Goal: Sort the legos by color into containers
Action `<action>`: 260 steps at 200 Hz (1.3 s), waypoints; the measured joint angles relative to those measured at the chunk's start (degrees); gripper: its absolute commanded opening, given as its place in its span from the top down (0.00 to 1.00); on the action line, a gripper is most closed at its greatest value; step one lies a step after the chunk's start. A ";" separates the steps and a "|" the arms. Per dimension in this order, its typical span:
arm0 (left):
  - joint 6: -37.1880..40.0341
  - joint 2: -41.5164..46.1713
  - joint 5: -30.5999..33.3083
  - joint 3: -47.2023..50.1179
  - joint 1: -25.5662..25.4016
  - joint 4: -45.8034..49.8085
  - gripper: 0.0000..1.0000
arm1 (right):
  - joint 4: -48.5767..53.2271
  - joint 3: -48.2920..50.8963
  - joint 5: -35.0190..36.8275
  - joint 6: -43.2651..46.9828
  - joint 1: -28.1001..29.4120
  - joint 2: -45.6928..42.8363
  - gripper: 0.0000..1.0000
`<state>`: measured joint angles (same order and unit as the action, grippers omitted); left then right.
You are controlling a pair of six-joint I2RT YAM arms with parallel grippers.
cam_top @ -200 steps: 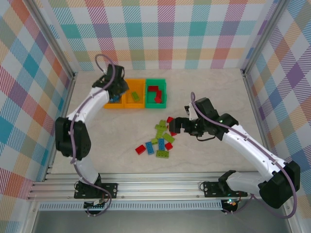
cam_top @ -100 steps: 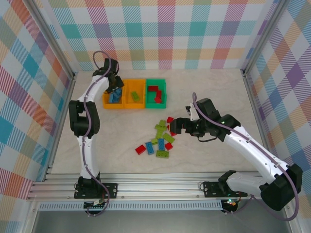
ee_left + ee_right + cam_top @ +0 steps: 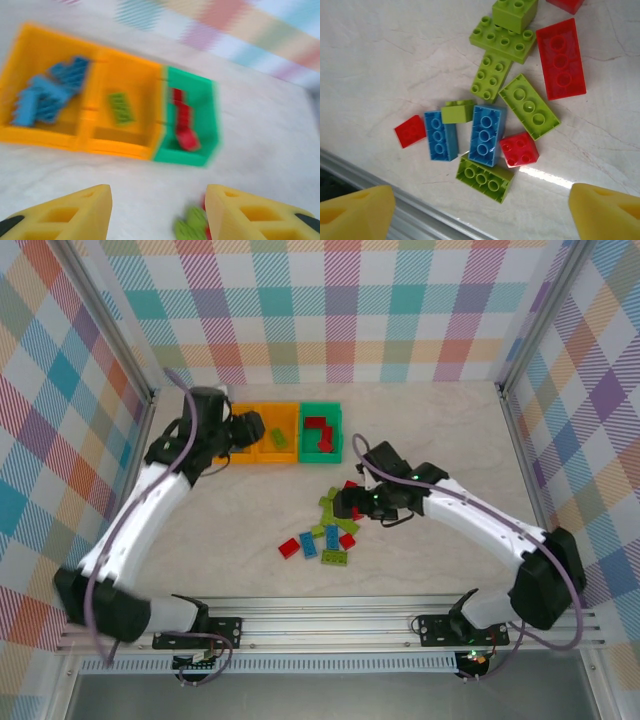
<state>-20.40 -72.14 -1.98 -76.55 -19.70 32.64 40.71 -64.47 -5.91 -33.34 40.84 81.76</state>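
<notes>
**Overhead view**
- Three small open-topped rectangular plastic bins (image 3: 272,457), joined in a row, two orange and one green. They stand near the back edge of your pale marbled bench (image 3: 450,430).
- A loose heap of small studded plastic bricks (image 3: 328,532) in red, blue and lime green. It lies mid-bench, well apart from the bins.
- Your left tool (image 3: 241,429) hangs at the left end of the row. You cannot read its jaw spread from here.
- Your right tool (image 3: 348,504) sits at the heap's right edge.

**Left wrist view (blurred)**
- Leftmost orange bin (image 3: 30,135): several blue bricks (image 3: 45,97).
- Middle orange bin (image 3: 120,142): one lime green brick (image 3: 120,107).
- Green bin (image 3: 210,125): red bricks (image 3: 182,122).
- Left tool: its two yellow fingers (image 3: 70,212) stand parted over bare bench on the near side of the bins. There is nothing between them.

**Right wrist view**
- Right tool: its yellow fingertips (image 3: 355,212) are spread wide at the lower corners. They are empty and touch no brick.
- Heap on the bench, between and beyond the fingertips:
  - Two blue oblong bricks (image 3: 487,134) lie close together, with a small lime cube (image 3: 459,111) at their upper ends.
  - A lime oblong (image 3: 485,177) lies just beside their lower ends.
  - A red square brick (image 3: 519,149) touches the right blue one.
  - A small red tile (image 3: 410,131) lies beside the left blue one.
  - Farther off lie four more lime pieces (image 3: 529,106) and a long red plate (image 3: 561,59).
</notes>
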 measured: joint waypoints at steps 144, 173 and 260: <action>57.44 24.85 -32.09 31.85 -4.55 9.20 0.00 | -0.17 -12.07 16.72 8.44 -1.46 29.38 0.48; 58.86 23.78 -32.96 32.20 -4.55 8.33 0.00 | -2.19 -11.26 15.76 8.66 -2.05 29.59 0.67; 57.72 27.50 -29.38 37.03 -4.55 0.81 0.00 | -4.57 -15.06 15.10 9.55 -2.05 21.66 0.73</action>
<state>37.32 -44.64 -31.35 -39.53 -24.25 33.45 36.14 -79.53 9.19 -23.79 38.79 103.42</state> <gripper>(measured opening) 0.997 0.305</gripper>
